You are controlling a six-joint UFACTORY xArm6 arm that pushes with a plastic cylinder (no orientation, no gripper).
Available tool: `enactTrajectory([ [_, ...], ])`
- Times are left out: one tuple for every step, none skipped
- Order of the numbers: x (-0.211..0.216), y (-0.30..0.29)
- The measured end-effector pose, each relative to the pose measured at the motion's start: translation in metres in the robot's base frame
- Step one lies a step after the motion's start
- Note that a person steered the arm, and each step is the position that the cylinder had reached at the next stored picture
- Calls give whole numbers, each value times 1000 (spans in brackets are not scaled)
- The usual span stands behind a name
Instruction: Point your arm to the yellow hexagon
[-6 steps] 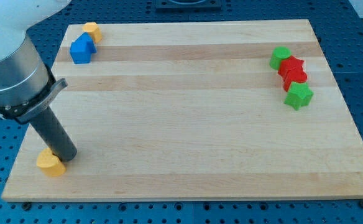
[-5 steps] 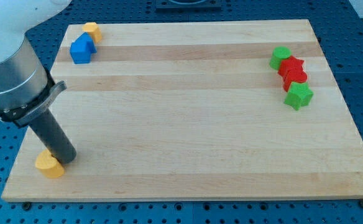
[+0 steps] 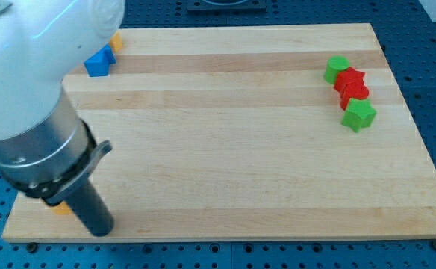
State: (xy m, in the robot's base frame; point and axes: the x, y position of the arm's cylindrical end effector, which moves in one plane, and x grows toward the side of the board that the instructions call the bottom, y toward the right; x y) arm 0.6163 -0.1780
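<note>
My tip (image 3: 103,229) rests near the board's bottom-left edge. A yellow block (image 3: 60,208) lies just left of the rod; only a sliver of it shows behind the arm, so its shape cannot be made out. A second yellow block (image 3: 116,41), possibly the hexagon, sits at the board's top-left corner, mostly hidden by the arm's white body. A blue block (image 3: 98,62) lies right below it, partly covered. The tip is far from that top-left pair.
At the view's right, a green round block (image 3: 337,69), a red star (image 3: 350,78), another red block (image 3: 355,93) and a green star (image 3: 359,115) stand clustered. The wooden board (image 3: 233,149) lies on a blue perforated table.
The arm has swung towards the view's bottom and right. The tip moved from beside the lower yellow block to near the bottom edge. The arm now covers most of both yellow blocks.
</note>
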Motion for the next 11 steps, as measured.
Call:
enactTrajectory([
  [1, -26],
  [1, -32],
  [2, -32],
  [2, -69],
  [-1, -124],
  [-8, -126],
  [-19, -127],
  [-65, -124],
  [-128, -127],
  [-133, -127],
  [-138, -126],
])
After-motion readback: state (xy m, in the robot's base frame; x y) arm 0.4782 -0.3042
